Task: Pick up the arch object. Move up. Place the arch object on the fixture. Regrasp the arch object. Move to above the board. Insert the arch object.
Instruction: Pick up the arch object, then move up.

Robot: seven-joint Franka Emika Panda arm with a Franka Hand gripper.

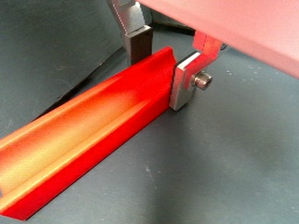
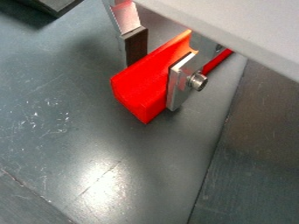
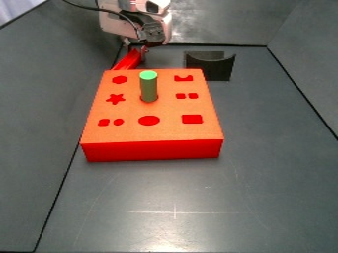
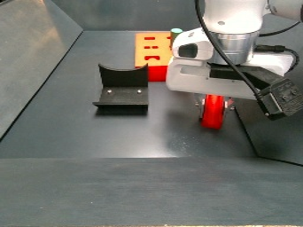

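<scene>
Floor: dark grey sheet (image 3: 264,198), walled by grey panels.
Board (image 3: 152,124): orange-red, left-centre in a side view; green peg (image 3: 149,85) upright in it.
Fixture (image 4: 122,89): black, apart from the board.
Gripper (image 1: 163,70): low by the floor, fingers (image 1: 184,80) clamped on the arch object (image 1: 82,140).

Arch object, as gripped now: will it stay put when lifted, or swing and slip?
The arch object looks rigid. The gripper clamps one end, so its long free length may droop. Its glossy faces could slip against the fingers.
</scene>
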